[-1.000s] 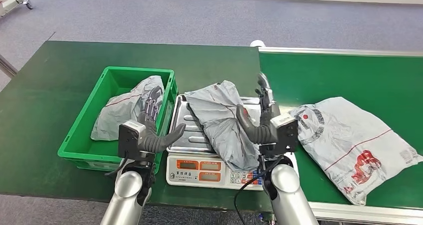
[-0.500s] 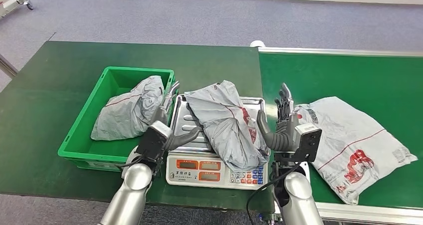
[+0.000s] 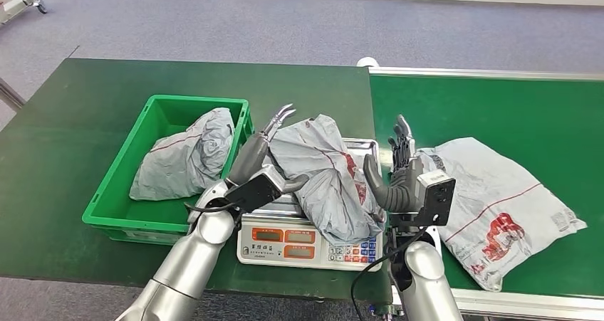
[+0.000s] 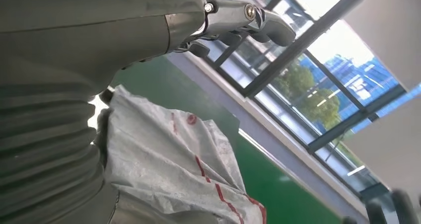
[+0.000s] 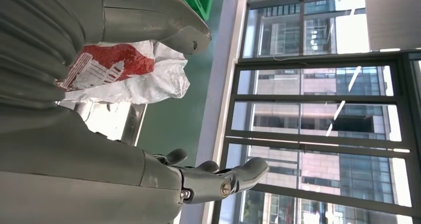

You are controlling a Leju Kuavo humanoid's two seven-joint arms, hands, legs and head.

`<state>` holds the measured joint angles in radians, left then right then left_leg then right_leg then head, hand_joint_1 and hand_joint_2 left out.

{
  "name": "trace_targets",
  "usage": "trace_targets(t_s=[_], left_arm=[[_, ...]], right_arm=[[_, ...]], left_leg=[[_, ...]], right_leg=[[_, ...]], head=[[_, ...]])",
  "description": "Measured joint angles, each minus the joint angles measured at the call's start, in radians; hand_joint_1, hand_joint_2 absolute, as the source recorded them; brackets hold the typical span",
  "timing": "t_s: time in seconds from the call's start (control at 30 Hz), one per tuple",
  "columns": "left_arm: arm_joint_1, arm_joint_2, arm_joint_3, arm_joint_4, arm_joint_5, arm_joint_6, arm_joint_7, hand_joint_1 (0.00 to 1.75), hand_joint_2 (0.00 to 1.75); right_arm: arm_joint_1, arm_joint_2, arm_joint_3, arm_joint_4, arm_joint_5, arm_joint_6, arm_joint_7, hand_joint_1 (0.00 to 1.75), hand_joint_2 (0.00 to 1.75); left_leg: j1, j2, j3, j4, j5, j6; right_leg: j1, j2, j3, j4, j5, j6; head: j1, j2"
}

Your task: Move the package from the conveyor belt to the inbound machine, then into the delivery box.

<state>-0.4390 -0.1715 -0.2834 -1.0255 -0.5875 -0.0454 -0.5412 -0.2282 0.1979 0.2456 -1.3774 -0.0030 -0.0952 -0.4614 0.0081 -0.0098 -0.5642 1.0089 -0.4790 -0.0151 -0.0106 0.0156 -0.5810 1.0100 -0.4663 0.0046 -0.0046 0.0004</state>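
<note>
Crumpled grey plastic mailer package (image 3: 324, 175) lay on the steel tray of the white weighing scale (image 3: 306, 244), at the table's front edge beside the green plastic crate (image 3: 121, 186). Since half a second earlier the left hand (image 3: 265, 150) had moved from the scale's left edge to the package's left side, fingers apart, holding nothing. Right hand (image 3: 400, 171) barely shifted, spread and empty at the package's right side. Likely closing in for a two-handed lift toward the crate; grasp not made yet.
</note>
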Motion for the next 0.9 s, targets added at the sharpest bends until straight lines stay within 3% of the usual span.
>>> trace_targets(t_s=[0.17,0.4,0.57,0.77,0.9], left_arm=[[-0.064,0.009,-0.040,0.064,-0.036,0.000,-0.025,0.00,1.75],[-0.094,0.016,-0.061,0.107,-0.044,0.000,-0.028,0.00,1.75],[-0.149,0.026,-0.111,0.159,-0.133,-0.023,-0.064,0.00,1.75],[-0.271,0.046,-0.222,0.298,-0.217,-0.100,-0.124,0.00,1.75],[-0.331,0.057,-0.334,0.350,-0.196,-0.229,-0.152,0.00,1.75]], right_arm=[[-0.001,0.000,0.000,0.002,0.000,0.006,0.000,0.00,1.75],[-0.002,0.000,0.000,0.002,-0.001,0.008,-0.001,0.00,1.75],[0.005,-0.002,0.000,0.002,-0.008,0.031,-0.013,0.00,1.75],[0.041,-0.006,0.002,-0.023,-0.005,0.055,-0.030,0.00,1.75],[0.055,-0.011,0.006,-0.063,-0.007,0.059,-0.029,0.00,1.75]], left_leg=[[0.000,0.000,0.000,0.000,0.000,0.000],[0.000,0.000,0.000,0.000,0.000,0.000],[0.000,0.000,0.000,0.000,0.000,0.000],[0.000,0.000,0.000,0.000,0.001,0.000],[0.000,0.000,0.000,0.000,0.001,0.000]], right_leg=[[0.000,0.000,0.000,0.000,0.000,0.000],[0.000,0.000,0.000,0.000,0.000,0.000],[0.000,0.000,0.000,0.000,0.000,0.000],[0.000,0.000,0.000,0.000,0.001,0.000],[0.000,0.000,0.000,0.000,0.001,0.000]], head=[[0.000,0.000],[0.000,0.000],[0.000,0.000],[0.000,0.000],[0.000,0.000]])
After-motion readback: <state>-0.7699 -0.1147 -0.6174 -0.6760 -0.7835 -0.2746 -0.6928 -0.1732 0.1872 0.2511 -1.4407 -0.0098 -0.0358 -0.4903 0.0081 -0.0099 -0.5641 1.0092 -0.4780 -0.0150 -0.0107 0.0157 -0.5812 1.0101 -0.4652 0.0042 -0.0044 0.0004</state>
